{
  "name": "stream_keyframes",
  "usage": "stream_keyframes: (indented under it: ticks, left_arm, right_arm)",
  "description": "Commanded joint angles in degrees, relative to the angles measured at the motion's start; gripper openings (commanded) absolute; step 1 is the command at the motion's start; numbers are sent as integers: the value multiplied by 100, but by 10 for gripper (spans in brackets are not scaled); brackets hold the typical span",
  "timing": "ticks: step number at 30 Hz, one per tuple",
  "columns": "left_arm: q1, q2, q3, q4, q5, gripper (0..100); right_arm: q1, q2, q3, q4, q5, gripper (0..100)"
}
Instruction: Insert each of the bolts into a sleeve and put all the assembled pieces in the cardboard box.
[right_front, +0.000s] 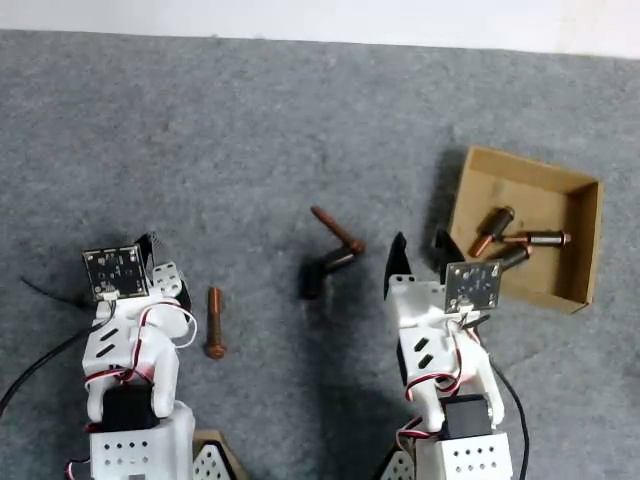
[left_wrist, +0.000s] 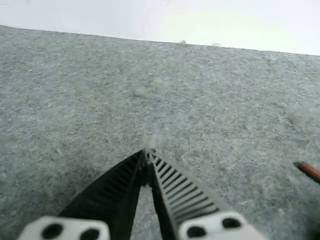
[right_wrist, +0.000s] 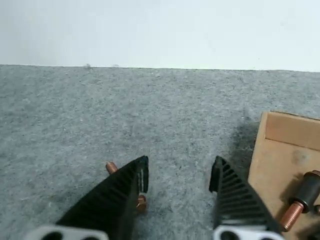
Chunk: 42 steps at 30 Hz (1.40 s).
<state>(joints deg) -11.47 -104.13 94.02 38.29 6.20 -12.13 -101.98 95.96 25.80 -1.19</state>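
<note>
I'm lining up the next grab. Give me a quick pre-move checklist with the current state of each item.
1. Right pincer open: ok.
2. Left pincer open: not ok, it is shut.
3. Both pincers empty: ok.
4. Middle bolt seated in sleeve: not ok, they lie at an angle and meet at one end.
5. Loose bolt free to pick: ok, it lies alone near the left pincer.
6. Cardboard box has room: ok, there are three assembled pieces inside and part of its floor is bare.
</note>
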Motion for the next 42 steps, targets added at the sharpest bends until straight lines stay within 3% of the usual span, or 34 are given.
stream_keyframes:
  ticks: [1,4,8,14,27,31,42]
  left_arm:
    - [-13,-66,-154,-18,-44,7]
    - [-13,-66,-145,-18,-44,7]
    - [-4,-66,-136,-18,-44,7]
    - [-4,-66,-4,-18,-44,7]
    - [171,-66,40,-26,-62,7]
    - [171,-66,40,-26,-62,7]
    - [189,-66,13,-26,-62,7]
  right_arm:
    - [-22,-92,620,22,-35,183]
    - [-31,-92,655,22,281,183]
    - [-664,-84,611,119,1266,183]
    - [-1174,374,-119,426,1662,183]
    - [-1182,6993,-3793,-848,1890,183]
    - [-1385,8673,-4857,-840,2418,183]
    - [-1631,10141,-5121,-734,3262,183]
